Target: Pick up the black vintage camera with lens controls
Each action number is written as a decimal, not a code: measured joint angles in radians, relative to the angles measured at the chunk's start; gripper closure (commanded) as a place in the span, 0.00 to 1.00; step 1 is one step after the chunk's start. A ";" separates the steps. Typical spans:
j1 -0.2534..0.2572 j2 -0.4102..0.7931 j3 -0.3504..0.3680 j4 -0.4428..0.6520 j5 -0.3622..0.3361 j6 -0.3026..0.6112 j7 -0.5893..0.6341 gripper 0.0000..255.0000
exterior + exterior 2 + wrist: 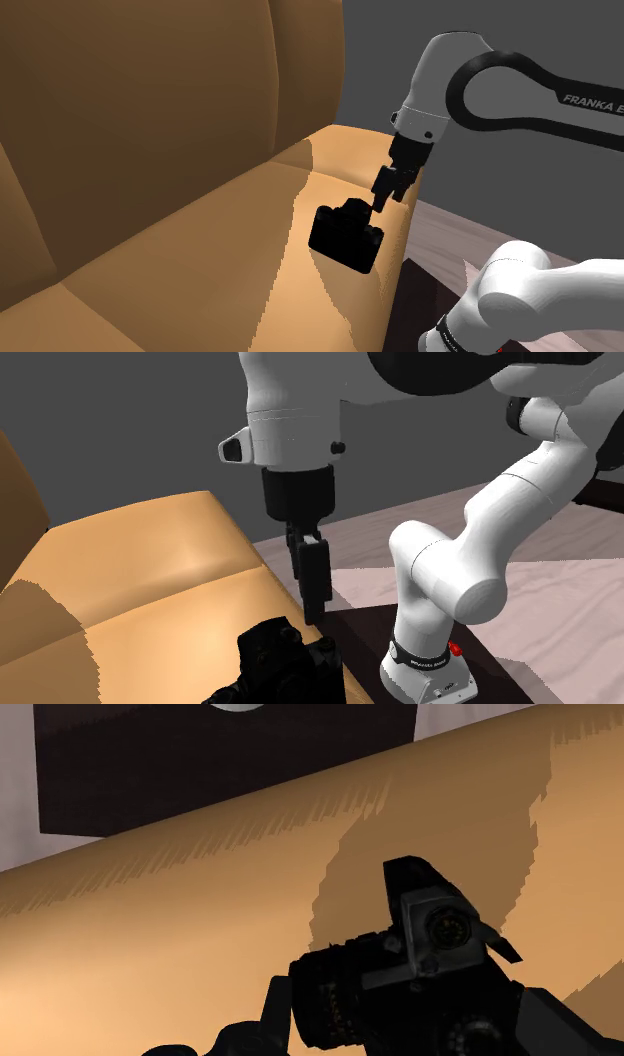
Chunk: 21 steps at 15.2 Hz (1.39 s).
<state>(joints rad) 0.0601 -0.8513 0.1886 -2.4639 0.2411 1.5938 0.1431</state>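
The black vintage camera [345, 235] sits on the tan sofa seat [200, 270], close to the seat's front edge nearest the stand. In the second exterior view the camera [285, 667] lies right below my fingertips. My gripper [379, 205] points down onto its top. In the wrist view the camera [420, 964], with its ribbed lens and top finder, lies between my two fingers. The gripper [405, 999] is open, its fingers standing apart on either side of the camera body.
The sofa's tall backrest [140, 110] rises behind the seat. The seat's edge drops to a pale wooden floor [400, 542]. My base [425, 662] stands on the dark stand [200, 764] right beside the sofa. A grey wall is behind.
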 measured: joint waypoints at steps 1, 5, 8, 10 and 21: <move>0.008 -0.001 0.017 -0.012 0.018 0.010 0.016 0.00; 0.039 0.007 0.084 -0.053 0.083 0.058 0.075 0.00; 0.043 0.010 0.096 -0.088 0.095 0.095 0.074 0.00; 0.045 0.009 0.102 -0.112 0.101 0.119 0.071 0.00; 0.048 0.006 0.109 -0.147 0.108 0.154 0.065 1.00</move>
<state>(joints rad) 0.1077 -0.8449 0.2978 -2.6108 0.3494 1.7477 0.2083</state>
